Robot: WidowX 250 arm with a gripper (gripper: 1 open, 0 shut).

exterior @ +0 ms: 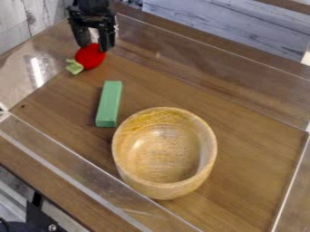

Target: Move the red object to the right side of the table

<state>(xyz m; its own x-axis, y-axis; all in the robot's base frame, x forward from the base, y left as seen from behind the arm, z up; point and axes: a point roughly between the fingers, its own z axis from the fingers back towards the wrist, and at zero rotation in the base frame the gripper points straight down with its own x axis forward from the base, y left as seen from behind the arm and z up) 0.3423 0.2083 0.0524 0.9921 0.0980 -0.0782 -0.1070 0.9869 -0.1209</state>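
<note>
The black gripper [92, 42] hangs with jaws spread over the small rounded red strawberry-like toy [87, 58], lined up to straddle it. The toy lies near the far left corner of the dark wood-grain tabletop [242, 118], not yet gripped.

dark brown wood-grain table [242, 82] with clear plastic walls, red object [87, 58] with green leafy end at far left, green block [109, 102] lying flat near middle, wooden bowl [165, 150] upright, front right
</note>
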